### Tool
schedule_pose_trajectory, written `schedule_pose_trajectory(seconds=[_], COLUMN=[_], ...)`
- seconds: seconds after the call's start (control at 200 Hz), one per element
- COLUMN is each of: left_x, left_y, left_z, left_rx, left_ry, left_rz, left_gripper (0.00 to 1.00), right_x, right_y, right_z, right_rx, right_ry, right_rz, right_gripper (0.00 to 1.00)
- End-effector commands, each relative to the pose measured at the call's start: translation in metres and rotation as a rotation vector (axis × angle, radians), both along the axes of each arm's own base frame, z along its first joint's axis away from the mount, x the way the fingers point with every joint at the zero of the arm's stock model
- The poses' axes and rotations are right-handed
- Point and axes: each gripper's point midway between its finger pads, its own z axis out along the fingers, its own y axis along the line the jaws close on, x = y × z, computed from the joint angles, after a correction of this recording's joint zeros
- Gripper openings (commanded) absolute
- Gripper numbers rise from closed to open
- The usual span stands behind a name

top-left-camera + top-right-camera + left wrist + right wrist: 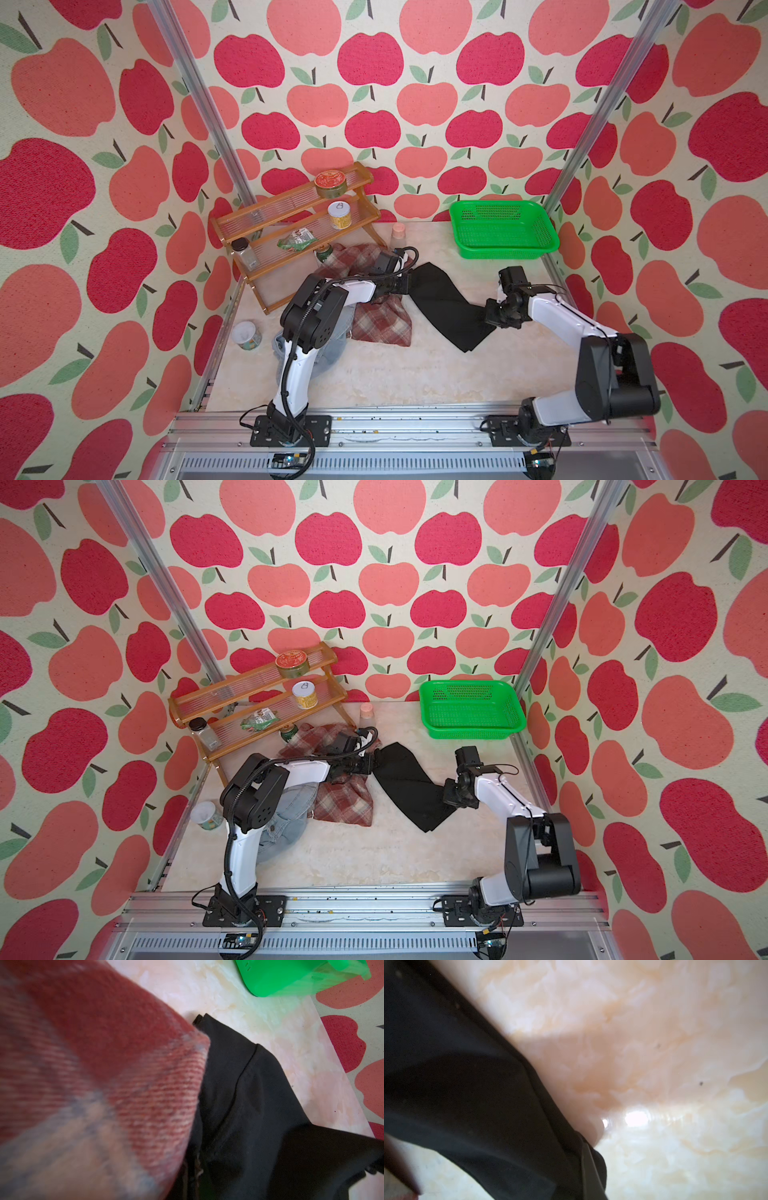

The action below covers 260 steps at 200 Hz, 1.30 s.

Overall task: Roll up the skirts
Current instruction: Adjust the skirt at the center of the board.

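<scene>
**While the left hand and the right hand each pinch an end, the black skirt stretches between them**

Where the left arm rises from the rail at the bottom of the frame, the denim skirt lies crumpled on the worktop. That arm hides most of it, and a white tub stands to its left near the wall.

Higher up in both top views, the black skirt runs as a slanted band across the centre of the frame. The right hand is clamped on its right edge near the lower end, and a corner of cloth trails past it onto the worktop. The right wrist view shows the dark fabric drawn in close to the lens. The left hand is clamped on the upper left end.

The plaid skirt lies spread under the left forearm, touching that same end. In the left wrist view it bulges, blurred, right beside the black cloth.

Farther back, a wooden rack stands at centre left, holding a red-lidded tin, a yellow can, a spice jar and a green packet. A pink cup stands just to the right of it. The green basket sits at the upper right of the worktop, well apart from the skirts.
</scene>
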Motion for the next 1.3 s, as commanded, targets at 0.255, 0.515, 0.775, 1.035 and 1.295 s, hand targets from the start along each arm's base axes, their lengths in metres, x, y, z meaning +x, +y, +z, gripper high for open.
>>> schedule_pose_trajectory(seconds=[0.255, 0.515, 0.775, 1.035, 1.295], left_x=[-0.038, -0.057, -0.136, -0.194, -0.217], left_y=[-0.037, -0.045, -0.088, -0.131, -0.165], left_z=[0.047, 0.161, 0.156, 0.084, 0.046], left_rx=[0.062, 0.077, 0.209, 0.400, 0.476], left_ry=[-0.366, -0.795, -1.059, -1.185, -1.233], left_rz=[-0.149, -0.297, -0.643, -0.953, -1.111], left_gripper=[0.40, 0.47, 0.48, 0.53, 0.53], right_x=[0.047, 0.040, 0.023, 0.026, 0.023], right_y=[-0.004, -0.014, -0.038, -0.060, -0.067], right_z=[0.015, 0.042, 0.063, 0.082, 0.085], right_rx=[0.028, 0.048, 0.116, 0.245, 0.290], right_ry=[0.009, -0.063, -0.152, -0.242, -0.264], right_rz=[0.054, -0.006, -0.128, -0.264, -0.302], right_gripper=[0.51, 0.80, 0.83, 0.82, 0.81])
